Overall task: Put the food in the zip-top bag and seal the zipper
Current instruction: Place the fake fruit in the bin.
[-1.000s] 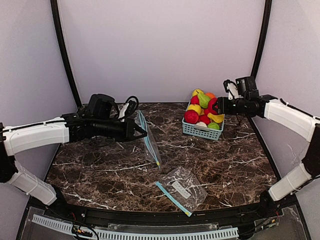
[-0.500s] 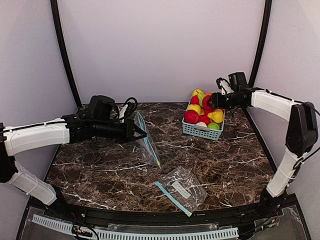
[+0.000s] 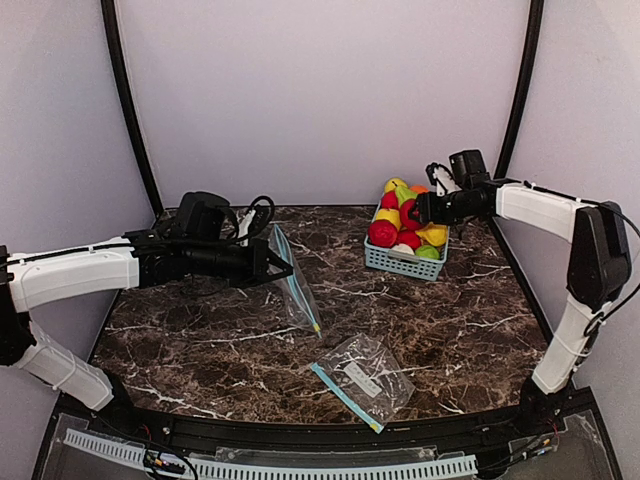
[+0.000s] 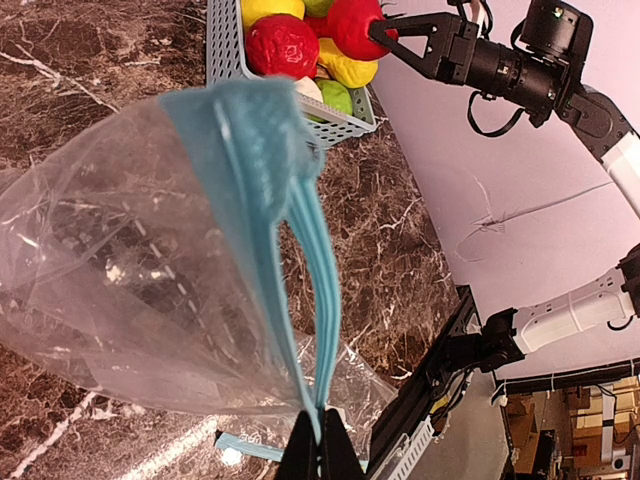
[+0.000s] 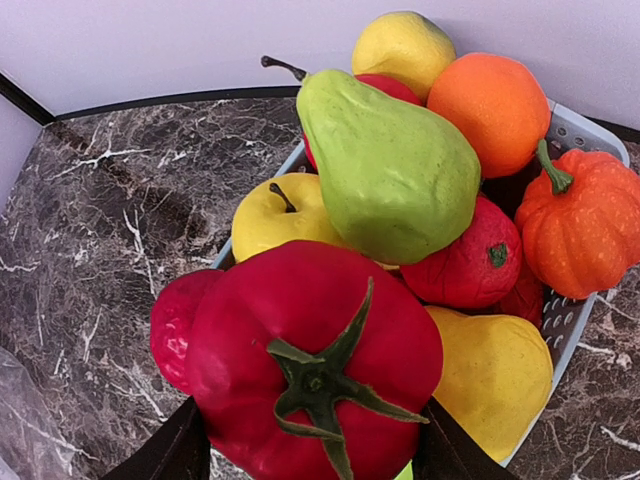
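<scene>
1. Swinging in from the right edge over the last second, the right arm has carried its fingers [image 5: 165, 455] a little leftward across the light-blue basket [image 3: 402, 262], while the left arm and its bag have stayed where they were.
2. The right fingers are spread fairly wide and clamp a red tomato [image 5: 310, 350], one finger pressed to each side of it, with its green stem cap facing the wrist camera.
3. The tomato sits at the top of the fruit heap in the basket, which stands near the back right corner of the tabletop [image 3: 470, 330]; whether the tomato is clear of the fruit beneath it cannot be told.
4. Behind the tomato lie a green pear [image 5: 390, 170], a yellow apple [image 5: 275, 215], an orange [image 5: 490, 100] and a small orange pumpkin [image 5: 585, 225], all in the basket.
5. The left fingers [image 4: 297, 455] are clenched tight on the blue zipper strip [image 4: 300, 230] of a clear zip-top bag [image 3: 295, 285].
6. That bag hangs above the left half of the tabletop, well apart from the basket.
7. A second clear bag [image 3: 365, 375] lies flat near the middle of the front edge.
</scene>
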### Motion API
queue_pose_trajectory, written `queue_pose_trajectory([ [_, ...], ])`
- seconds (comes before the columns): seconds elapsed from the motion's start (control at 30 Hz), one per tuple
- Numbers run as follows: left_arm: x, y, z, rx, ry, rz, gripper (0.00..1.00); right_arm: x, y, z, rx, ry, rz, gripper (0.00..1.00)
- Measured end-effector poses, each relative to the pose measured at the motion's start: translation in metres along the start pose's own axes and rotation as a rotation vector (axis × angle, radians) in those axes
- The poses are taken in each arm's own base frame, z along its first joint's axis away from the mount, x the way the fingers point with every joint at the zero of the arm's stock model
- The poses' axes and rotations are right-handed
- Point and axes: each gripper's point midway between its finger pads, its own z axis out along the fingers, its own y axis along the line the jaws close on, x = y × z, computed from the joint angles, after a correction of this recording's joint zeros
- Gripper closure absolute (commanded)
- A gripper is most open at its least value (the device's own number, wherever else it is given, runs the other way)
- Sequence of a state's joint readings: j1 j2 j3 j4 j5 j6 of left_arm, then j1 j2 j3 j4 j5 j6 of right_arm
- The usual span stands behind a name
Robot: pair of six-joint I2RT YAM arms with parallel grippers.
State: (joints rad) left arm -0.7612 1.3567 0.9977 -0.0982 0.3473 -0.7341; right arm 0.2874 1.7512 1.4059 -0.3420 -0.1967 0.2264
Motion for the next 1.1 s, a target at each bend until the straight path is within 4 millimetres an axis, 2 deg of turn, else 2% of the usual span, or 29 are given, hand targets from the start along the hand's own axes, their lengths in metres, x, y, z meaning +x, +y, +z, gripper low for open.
queue_pose_trajectory([
  [0.2, 0.0, 0.0, 0.0, 0.0, 0.0, 0.0, 0.99, 0.01, -0.007, 0.008, 0.025, 0.033, 0.012, 0.19],
  [0.33, 0.0, 0.0, 0.0, 0.001, -0.001, 0.0, 0.99, 0.01, -0.008, 0.008, 0.031, 0.035, 0.003, 0.11],
  [0.57, -0.004, -0.004, 0.0, 0.015, -0.015, -0.001, 0.99, 0.012, -0.009, 0.006, 0.041, 0.041, -0.009, 0.11],
  [0.67, -0.004, -0.004, 0.0, 0.015, -0.016, -0.005, 0.99, 0.009, -0.002, -0.006, 0.036, 0.036, -0.019, 0.12],
  [0.77, -0.005, -0.004, 0.0, 0.015, -0.019, -0.008, 0.99, 0.002, 0.023, -0.031, 0.004, -0.007, -0.049, 0.15],
  [0.9, -0.007, -0.005, 0.0, 0.02, -0.034, -0.015, 0.99, 0.004, 0.089, -0.074, -0.113, -0.07, -0.118, 0.2],
  [1.0, -0.008, -0.004, 0.001, 0.022, -0.04, -0.019, 0.99, 0.02, 0.137, -0.092, -0.209, -0.066, -0.157, 0.23],
  [1.1, -0.006, -0.002, 0.002, 0.022, -0.04, -0.025, 0.99, 0.05, 0.177, -0.096, -0.289, -0.013, -0.18, 0.26],
])
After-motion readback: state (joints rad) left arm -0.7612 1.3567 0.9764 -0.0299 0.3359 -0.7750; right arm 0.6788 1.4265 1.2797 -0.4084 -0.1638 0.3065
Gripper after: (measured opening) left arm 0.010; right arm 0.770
